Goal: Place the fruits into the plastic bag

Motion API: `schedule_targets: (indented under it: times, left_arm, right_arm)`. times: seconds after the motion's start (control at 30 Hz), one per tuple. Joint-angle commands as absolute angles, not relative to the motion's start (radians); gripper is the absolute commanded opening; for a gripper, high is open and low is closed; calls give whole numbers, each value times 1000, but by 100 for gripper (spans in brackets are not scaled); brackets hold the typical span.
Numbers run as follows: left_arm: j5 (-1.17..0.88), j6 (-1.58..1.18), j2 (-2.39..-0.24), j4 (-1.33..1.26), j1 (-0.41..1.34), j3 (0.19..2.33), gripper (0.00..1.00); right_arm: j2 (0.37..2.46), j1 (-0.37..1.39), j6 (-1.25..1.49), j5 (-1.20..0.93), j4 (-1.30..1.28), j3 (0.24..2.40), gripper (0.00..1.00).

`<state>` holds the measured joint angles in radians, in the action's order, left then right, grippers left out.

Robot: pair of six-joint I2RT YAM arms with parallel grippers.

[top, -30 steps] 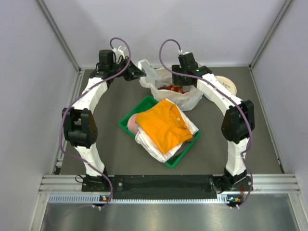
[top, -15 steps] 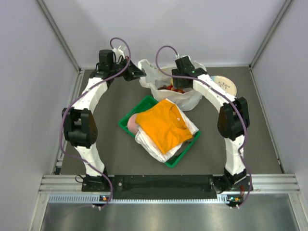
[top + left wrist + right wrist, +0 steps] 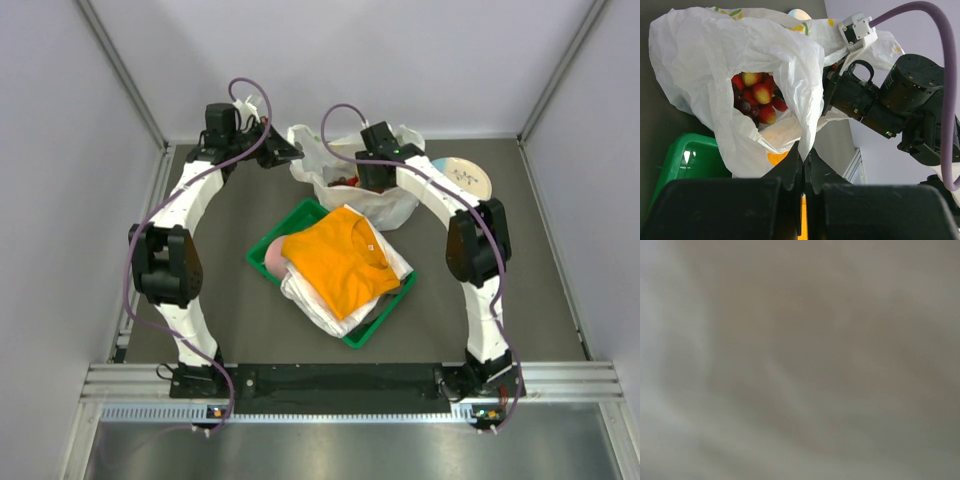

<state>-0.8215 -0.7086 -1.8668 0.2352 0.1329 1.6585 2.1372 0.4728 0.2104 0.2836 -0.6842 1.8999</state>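
Note:
The white plastic bag (image 3: pixel 392 207) stands at the back middle of the table, its mouth held up. My left gripper (image 3: pixel 804 150) is shut on a fold of the bag's rim (image 3: pixel 807 100), seen from above at the bag's left side (image 3: pixel 297 152). Inside the bag lie the fruits: red and yellowish strawberry-like pieces (image 3: pixel 761 94) and dark grapes (image 3: pixel 744 106); a few red ones show from above (image 3: pixel 345 181). My right arm's wrist (image 3: pixel 378 150) reaches down into the bag from its far right side. Its fingers are hidden by plastic, and the right wrist view is only a grey blur.
A green tray (image 3: pixel 262 250) sits just in front of the bag, holding folded orange and white clothes (image 3: pixel 340 260) and a pink rounded item (image 3: pixel 274 262). A pale round plate (image 3: pixel 468 176) lies right of the bag. Walls close in the table on three sides.
My right arm has gone further down into the bag's mouth, now covering some of the fruits from above. The left arm and its grip on the rim are unchanged.

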Motion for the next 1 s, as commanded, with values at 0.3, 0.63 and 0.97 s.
schedule_targets:
  times: [0.3,0.63,0.97]
  left_arm:
    - [-836,-709,-1829,181,135,1664,0]
    - [-841,-707,-1833,181,135,1660,0]
    - [-839,-713,-1836,169,135,1667,0]
  right_arm:
    - [2052,465,186,244,-615,1916,88]
    - [1939,471,189,206,-506,1855,93]
    - [1885,505,173,-26,-373,1839,91]
